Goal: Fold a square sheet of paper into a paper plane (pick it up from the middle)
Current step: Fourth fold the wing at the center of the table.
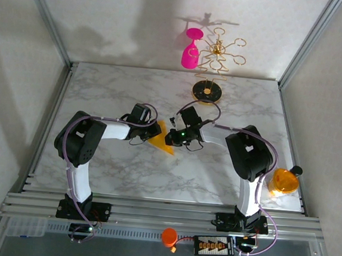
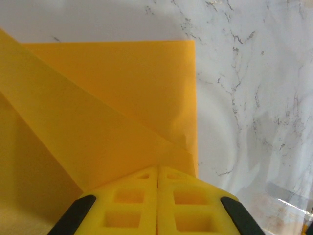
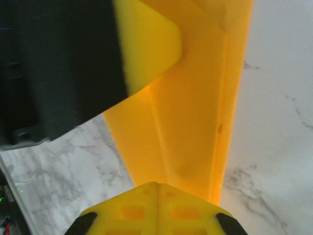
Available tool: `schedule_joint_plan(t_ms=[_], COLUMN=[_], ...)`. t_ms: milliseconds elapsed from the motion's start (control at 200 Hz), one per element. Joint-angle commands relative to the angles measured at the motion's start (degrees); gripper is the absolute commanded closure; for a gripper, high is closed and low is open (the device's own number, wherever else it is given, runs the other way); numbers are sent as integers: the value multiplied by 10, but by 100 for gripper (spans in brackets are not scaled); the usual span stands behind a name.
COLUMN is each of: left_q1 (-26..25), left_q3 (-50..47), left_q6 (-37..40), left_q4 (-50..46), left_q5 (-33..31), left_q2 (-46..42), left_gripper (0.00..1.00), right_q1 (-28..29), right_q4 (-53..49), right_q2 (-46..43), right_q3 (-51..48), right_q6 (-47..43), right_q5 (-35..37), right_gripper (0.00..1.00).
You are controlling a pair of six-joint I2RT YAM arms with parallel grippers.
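Now at table centre: an orange-yellow sheet of paper (image 1: 161,140), partly folded with a diagonal flap, rests on the marble-patterned table (image 1: 125,172) between the two grippers.
Left gripper (image 2: 157,172): fingers pressed together, tips at the paper's edge; whether they pinch the sheet cannot be told.
Right gripper (image 3: 157,187): fingers likewise clenched tight, tips at the opposite edge, facing the left gripper.
Background: a pink wine glass (image 1: 191,49) hangs on a gold stand (image 1: 218,54) at the far edge.
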Motion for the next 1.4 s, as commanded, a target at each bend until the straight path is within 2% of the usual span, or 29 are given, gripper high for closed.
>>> schedule_joint_plan(t_ms=[0,265,396,561,761,946,1106,1247,1397], left_q1=[2,1,1,-12,-27,-31,-30,-14,16], left_q3=[-20,17,40,2,-40,-37,-2,14,32], left_q6=[2,42,81,44,39,50,54,52,75], left_q4=[-54,-72,-82,-15,-11,-21,-76,-115,-142], left_q5=[-26,-15,-12,53,30,21,-40,-82,-91], left_q2=[9,-19,-36,-45,-58,-40,-21,-11,-2], left_gripper=[93,89,85,87,93,93,93,93,93], right_q1=[0,3,2,2,2,2,2,2,2], right_q4=[-17,-72,-84,-83,-70,-68,-81,-102,-109], right_q2=[21,37,40,44,49,50,53,54,58], right_q3=[17,-3,-8,-8,-23,-29,-33,-39,-47], right_q6=[-4,-45,-56,-52,-44,-42,-52,-66,-73], right_q5=[13,92,103,96,80,79,96,126,144], right_gripper=[94,94,95,95,95,95,95,96,96])
